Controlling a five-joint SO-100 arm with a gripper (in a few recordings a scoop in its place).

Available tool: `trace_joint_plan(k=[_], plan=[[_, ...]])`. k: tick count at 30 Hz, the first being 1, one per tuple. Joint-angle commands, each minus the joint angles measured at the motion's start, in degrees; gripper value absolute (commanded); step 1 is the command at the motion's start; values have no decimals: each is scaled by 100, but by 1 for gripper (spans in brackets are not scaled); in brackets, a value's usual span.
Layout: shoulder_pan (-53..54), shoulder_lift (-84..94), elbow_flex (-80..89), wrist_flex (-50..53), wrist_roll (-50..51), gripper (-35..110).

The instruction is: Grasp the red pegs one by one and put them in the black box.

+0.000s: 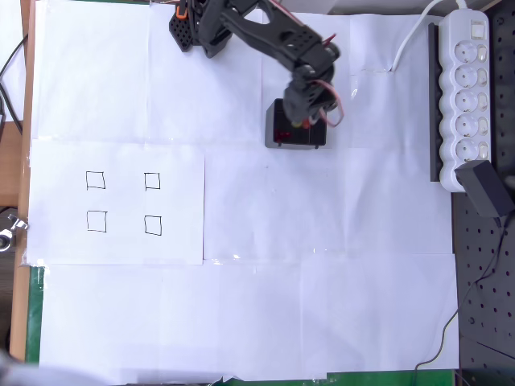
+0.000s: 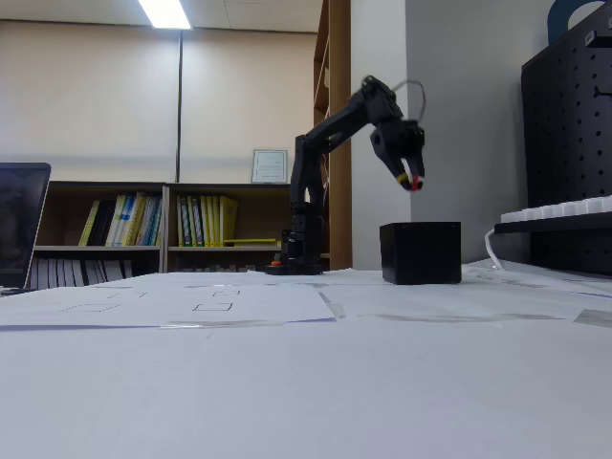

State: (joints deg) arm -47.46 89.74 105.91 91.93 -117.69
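White paper covered the tabletop (image 1: pixel 322 305), with four drawn squares (image 1: pixel 125 201) on a sheet at the overhead view's left. Bookshelves (image 2: pixel 143 229) lined the far wall in the fixed view. The gripper (image 2: pixel 413 182) hung above the black box (image 2: pixel 421 252), jaws pinching a red peg (image 2: pixel 415 184). More red pegs (image 1: pixel 282 134) lay inside the box. A white power strip (image 1: pixel 468 88) sat far right.

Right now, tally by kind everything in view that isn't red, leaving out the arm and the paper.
hand-drawn black square outlines: 4
small black open-topped plastic box: 1
white plastic power strip: 1
black power adapter: 1
Total: 7
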Motion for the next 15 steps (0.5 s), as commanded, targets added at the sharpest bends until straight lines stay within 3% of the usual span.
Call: trace_joint_plan(k=[1, 8, 15], plan=[[-35, 105, -352, -255, -62, 0], [290, 325, -1178, -800, 237, 0], [448, 141, -896, -686, 431, 11]])
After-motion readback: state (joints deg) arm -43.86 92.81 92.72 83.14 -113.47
